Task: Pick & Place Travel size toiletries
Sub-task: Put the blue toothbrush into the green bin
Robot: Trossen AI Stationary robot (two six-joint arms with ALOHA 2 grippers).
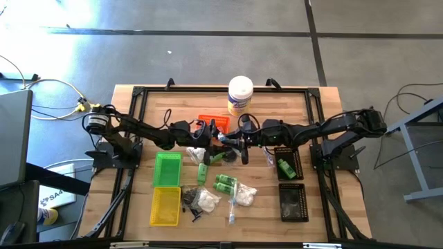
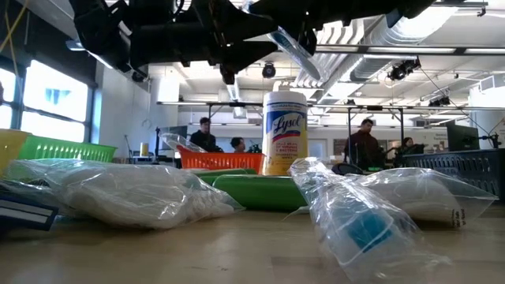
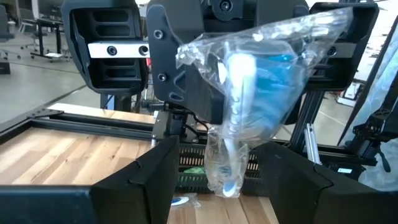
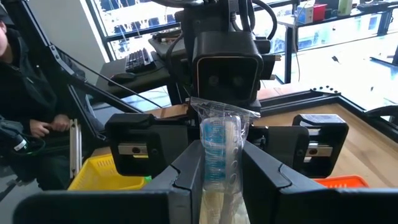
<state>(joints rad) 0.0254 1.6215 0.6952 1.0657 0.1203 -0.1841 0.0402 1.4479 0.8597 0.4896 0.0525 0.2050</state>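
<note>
Now we see the clear-wrapped toothbrush clenched between the right claw fingers, lifted above the middle of the desk. Facing it, our left claw stands released, fingers either side of the packet's hanging end, not gripping.

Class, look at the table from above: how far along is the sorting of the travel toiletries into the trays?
Done: one green bottle lies in one black tray. In hand: the right gripper is shut on a clear-wrapped toothbrush in mid-air, and the left gripper stands open around it, as for a handover. Left: green bottles, white bags and small black pieces lie loose; the yellow tray looks empty.
</note>
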